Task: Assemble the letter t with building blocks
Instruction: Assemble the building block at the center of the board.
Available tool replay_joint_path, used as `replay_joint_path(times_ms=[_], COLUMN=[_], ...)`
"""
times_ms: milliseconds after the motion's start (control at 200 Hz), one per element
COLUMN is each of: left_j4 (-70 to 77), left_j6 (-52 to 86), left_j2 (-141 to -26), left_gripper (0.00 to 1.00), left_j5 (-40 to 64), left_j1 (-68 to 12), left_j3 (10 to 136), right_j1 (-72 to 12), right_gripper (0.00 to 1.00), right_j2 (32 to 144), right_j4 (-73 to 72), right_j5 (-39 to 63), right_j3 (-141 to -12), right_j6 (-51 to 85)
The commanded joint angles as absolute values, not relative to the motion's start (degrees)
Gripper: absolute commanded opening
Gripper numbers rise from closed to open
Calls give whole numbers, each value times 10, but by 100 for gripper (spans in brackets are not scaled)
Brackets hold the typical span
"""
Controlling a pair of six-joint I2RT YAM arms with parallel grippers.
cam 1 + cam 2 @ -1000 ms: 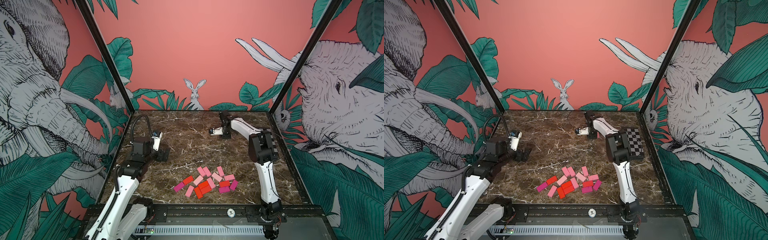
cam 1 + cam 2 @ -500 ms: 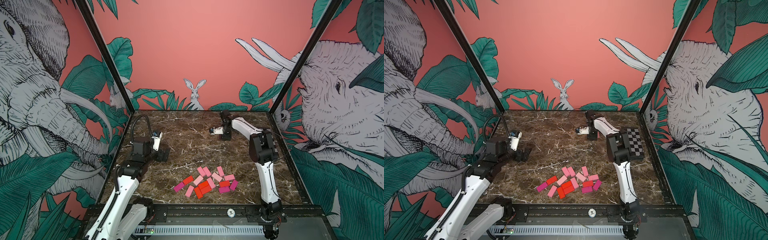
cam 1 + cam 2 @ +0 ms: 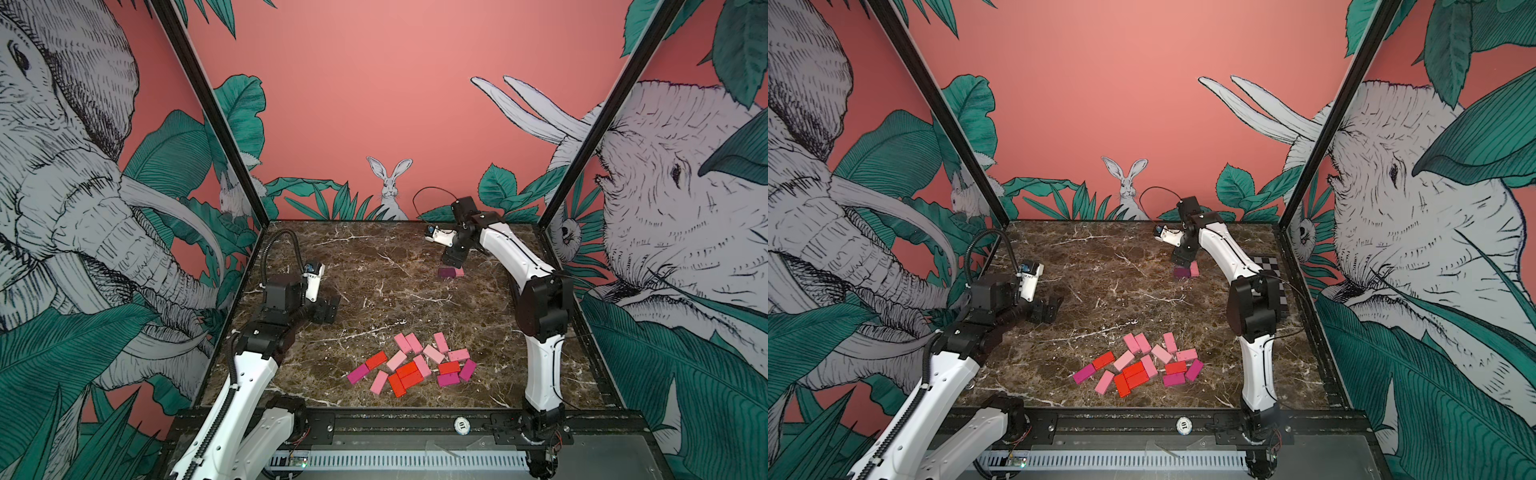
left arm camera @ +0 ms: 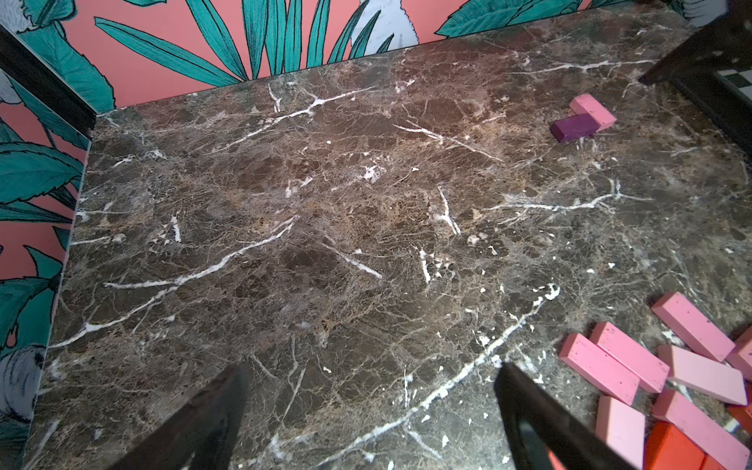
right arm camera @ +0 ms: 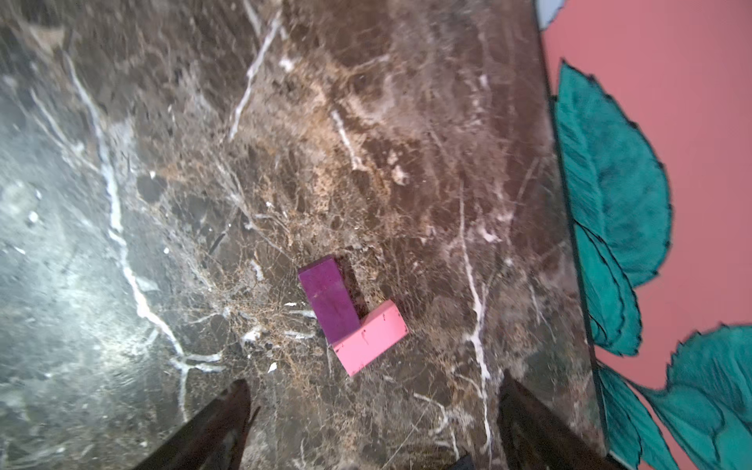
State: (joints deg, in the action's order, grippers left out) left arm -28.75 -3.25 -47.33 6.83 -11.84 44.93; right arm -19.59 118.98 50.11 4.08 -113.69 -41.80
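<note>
A loose pile of building blocks (image 3: 415, 365) in red, pink and magenta lies near the table's front in both top views (image 3: 1138, 365). At the back right, a dark purple block (image 5: 327, 301) and a pink block (image 5: 372, 337) lie flat and touching, forming an L. My right gripper (image 3: 453, 259) hovers just above them, open and empty (image 5: 372, 411). My left gripper (image 3: 326, 309) rests low at the left, open, with only bare marble between its fingers (image 4: 372, 403). The left wrist view shows the pair (image 4: 573, 127) far off and the pile's edge (image 4: 651, 366) close by.
The brown marble table (image 3: 374, 291) is walled in by patterned panels with black corner posts. A black-and-white checkered board (image 3: 1273, 282) lies at the right edge behind my right arm. A black rail with a small round tag (image 3: 460, 424) runs along the front.
My right gripper's jaws have opened and it has lifted a little off the two blocks at the back. The left arm has not moved.
</note>
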Motion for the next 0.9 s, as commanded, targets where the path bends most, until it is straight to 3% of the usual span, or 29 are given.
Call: replay_joint_path(times_ms=[0,360,540,895], left_j4=[-286,-297,-299,-302], left_j6=[-36,-32,-33,-32], left_j2=[-460,-463,-474,-468], left_gripper=[97,97,97,98], left_j5=[58,0,-3,-10], left_j1=[-118,-118,-118,-118], left_j3=[446,447,452,453], right_j1=[-194,-260,-333,-382], right_gripper=[90,84,83,72], right_j2=[1139,935,893,911], right_j4=[506,501,540,484], right_j5=[45,55,17,73], right_j3=[-1091,-768,-690,-629], right_j6=[-245,85,150,170])
